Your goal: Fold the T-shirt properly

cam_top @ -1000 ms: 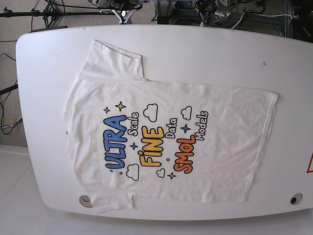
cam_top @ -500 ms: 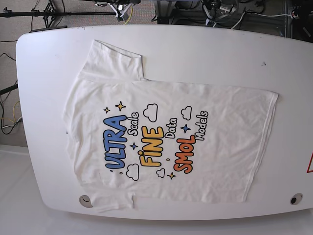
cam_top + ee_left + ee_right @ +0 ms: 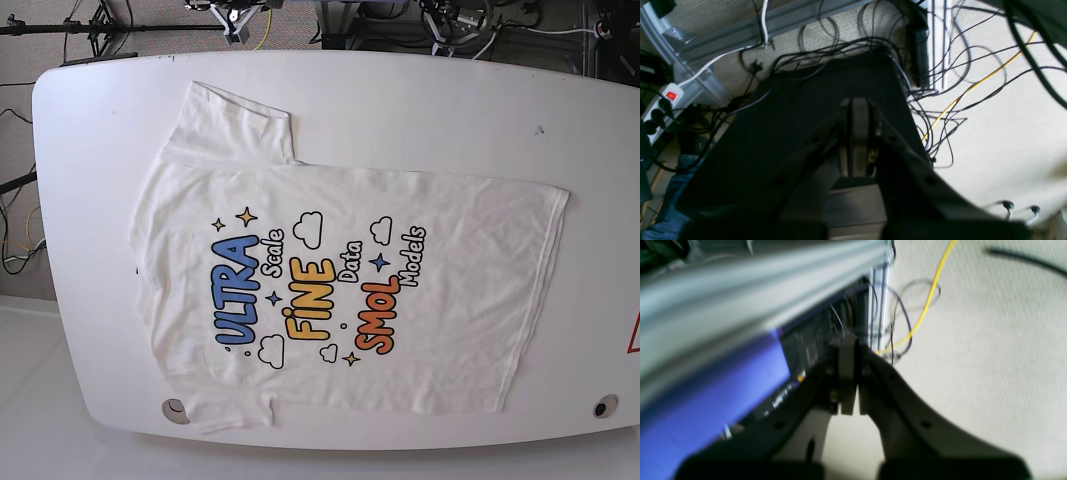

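The T-shirt point(image 3: 340, 280) lies spread flat and print side up on the white table point(image 3: 420, 100), collar toward the left and hem toward the right. One sleeve points to the far edge, and the other reaches the near edge by a hole in the tabletop. My left gripper point(image 3: 857, 101) is shut and empty, hanging over a dark box and cables on the floor. My right gripper point(image 3: 850, 339) is also shut and empty, over carpet beside a metal rail. Both are off the table, beyond its far edge, well clear of the shirt.
Cables point(image 3: 940, 110), a power strip point(image 3: 663, 103) and a yellow cord point(image 3: 927, 296) lie on the floor behind the table. Tabletop holes sit at the near left point(image 3: 175, 409) and near right point(image 3: 604, 407). Bare table surrounds the shirt.
In the base view the arm parts at the far edge have shifted slightly. The T-shirt has not moved.
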Tool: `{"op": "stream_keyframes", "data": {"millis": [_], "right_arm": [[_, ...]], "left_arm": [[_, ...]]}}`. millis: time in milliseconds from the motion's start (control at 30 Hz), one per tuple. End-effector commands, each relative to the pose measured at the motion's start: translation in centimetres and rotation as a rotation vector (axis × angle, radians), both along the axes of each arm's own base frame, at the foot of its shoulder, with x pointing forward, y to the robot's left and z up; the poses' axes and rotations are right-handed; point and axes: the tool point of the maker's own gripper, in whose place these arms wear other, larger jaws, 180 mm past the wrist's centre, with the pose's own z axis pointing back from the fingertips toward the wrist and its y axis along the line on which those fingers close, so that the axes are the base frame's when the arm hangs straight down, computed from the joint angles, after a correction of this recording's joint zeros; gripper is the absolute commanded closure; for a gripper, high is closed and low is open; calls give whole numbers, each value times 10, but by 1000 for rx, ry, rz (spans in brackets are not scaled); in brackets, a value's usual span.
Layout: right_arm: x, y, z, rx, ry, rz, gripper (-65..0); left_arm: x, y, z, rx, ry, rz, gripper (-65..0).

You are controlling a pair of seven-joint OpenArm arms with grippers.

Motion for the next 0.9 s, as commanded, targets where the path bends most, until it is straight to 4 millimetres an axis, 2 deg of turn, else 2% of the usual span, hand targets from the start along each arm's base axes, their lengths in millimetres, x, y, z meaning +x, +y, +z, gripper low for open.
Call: {"op": "stream_keyframes", "data": {"millis": [0,200,400,467,600,733,800,867], "right_arm": [[3,0,0,-1,-5,0,0],[17,-10,-4,-48,-25,-6,0],[25,-18,-5,-84,-42,-12,0],[32,-28,-5,-110,-59,-26,0],[36,-34,-4,-121,-74,-42,0],[33,-36,-3,-117,-74,-58,0],[37,-37,-2,-103,-77,-64,0],[37,-38,-2,-100,-78,-68,0]], "left_arm": [[0,-1,0,-3,5,-8,0],[6,-5,-1,-16,-3,-2,0],[1,-15,-2,-59,12,-5,0],[0,-14,-1,-73,8,3,0],[-3,-15,0,-91,10,8,0],[-8,-12,1,-91,8,16,0],[-1,-1,1,-50,-12,14,0],[-1,2,1,-41,-16,13,0]]}}
